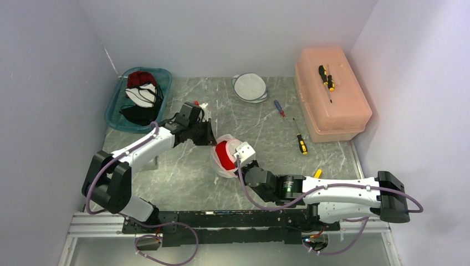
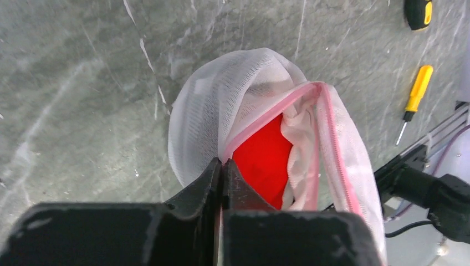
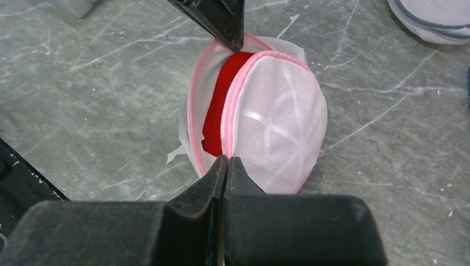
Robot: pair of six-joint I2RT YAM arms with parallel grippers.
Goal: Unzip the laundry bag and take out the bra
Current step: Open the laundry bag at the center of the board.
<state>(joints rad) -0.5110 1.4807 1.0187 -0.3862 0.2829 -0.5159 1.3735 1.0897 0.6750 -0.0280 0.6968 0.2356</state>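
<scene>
A white mesh laundry bag (image 1: 231, 157) with a pink zipper lies at the table's middle, its zip partly open. A red bra (image 1: 224, 154) shows through the gap. My left gripper (image 1: 212, 138) is shut on the bag's pink zipper edge at its far-left end; in the left wrist view (image 2: 223, 162) the bag (image 2: 221, 105) and the bra (image 2: 265, 158) lie just beyond it. My right gripper (image 1: 242, 164) is shut on the zipper edge at the bag's near end; in the right wrist view (image 3: 227, 159) the bag (image 3: 277, 122) and the bra (image 3: 219, 105) show.
A teal basket (image 1: 112, 113) of bras stands at the back left. Another white mesh bag (image 1: 250, 87) lies at the back. A pink toolbox (image 1: 330, 94) with two screwdrivers on it stands right. Two screwdrivers (image 1: 300, 138) lie beside it, and a yellow one (image 1: 317, 173) near my right arm.
</scene>
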